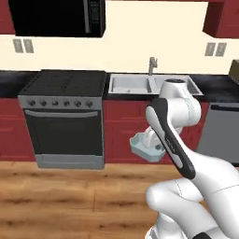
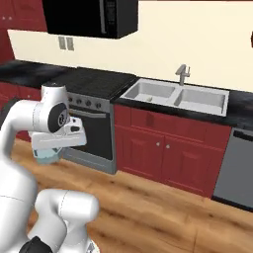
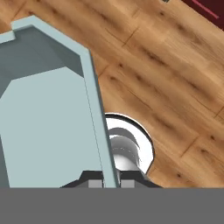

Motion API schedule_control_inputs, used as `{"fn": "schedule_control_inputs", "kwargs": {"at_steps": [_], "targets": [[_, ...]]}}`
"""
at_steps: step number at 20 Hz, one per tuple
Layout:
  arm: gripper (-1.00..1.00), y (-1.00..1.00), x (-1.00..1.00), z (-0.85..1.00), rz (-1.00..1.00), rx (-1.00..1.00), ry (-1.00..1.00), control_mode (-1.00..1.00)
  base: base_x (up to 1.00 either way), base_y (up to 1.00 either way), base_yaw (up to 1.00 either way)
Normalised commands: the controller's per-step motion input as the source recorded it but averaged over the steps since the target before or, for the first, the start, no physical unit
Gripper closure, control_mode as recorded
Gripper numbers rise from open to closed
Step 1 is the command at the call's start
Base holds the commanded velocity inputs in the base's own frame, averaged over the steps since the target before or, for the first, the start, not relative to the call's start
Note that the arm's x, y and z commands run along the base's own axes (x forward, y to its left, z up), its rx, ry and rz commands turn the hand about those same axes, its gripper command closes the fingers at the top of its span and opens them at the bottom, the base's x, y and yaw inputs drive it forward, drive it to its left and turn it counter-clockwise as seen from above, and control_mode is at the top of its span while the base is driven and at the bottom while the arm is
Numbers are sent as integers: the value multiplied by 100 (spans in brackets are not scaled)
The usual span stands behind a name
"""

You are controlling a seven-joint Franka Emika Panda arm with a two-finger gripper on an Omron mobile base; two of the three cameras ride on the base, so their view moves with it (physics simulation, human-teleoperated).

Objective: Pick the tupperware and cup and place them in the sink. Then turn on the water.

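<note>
In your left base view the tupperware (image 1: 145, 148) hangs at the arm's 9 o'clock, above the wood floor (image 1: 70, 196), well below the sink (image 1: 133, 84). The right base view shows it under the wrist. In the hand view, your tool (image 3: 110, 180) is pinched tight on the tupperware's rim.
</note>
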Motion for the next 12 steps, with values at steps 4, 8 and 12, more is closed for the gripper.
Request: {"fn": "schedule_control_inputs", "kwargs": {"at_steps": [4, 8, 12], "targets": [[100, 0, 0, 0, 0, 0, 0, 100, 33, 32, -34], [100, 0, 0, 0, 0, 0, 0, 100, 75, 8, -7], [100, 0, 0, 0, 0, 0, 0, 100, 100, 0, 0]]}}
